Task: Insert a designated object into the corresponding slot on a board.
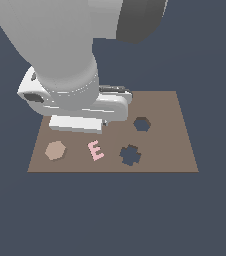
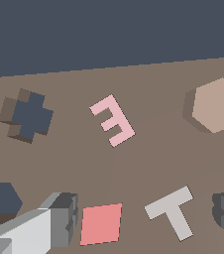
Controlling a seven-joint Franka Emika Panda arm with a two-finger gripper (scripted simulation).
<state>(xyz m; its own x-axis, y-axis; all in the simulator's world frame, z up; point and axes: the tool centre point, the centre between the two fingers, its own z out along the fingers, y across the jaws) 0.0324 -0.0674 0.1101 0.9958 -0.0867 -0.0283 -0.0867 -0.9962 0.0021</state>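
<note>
Hovering over the board [image 1: 180, 150] with my gripper [image 2: 143, 225] spread and empty, I should centre over the tan hexagonal block [image 2: 217, 105] — lying flat beside the pink E [image 2: 112, 121], well apart from the hexagon slot [image 1: 142, 124] — before descending.

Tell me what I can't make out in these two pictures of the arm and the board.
- Gripper: the exterior view hides it behind the arm's body; the wrist view cuts off the fingers, so whether they touch the board is unclear.
- Red square and gray T: covered by the arm in the exterior view.
- Six-sided hole: partly cut off by the wrist view's edge.
</note>
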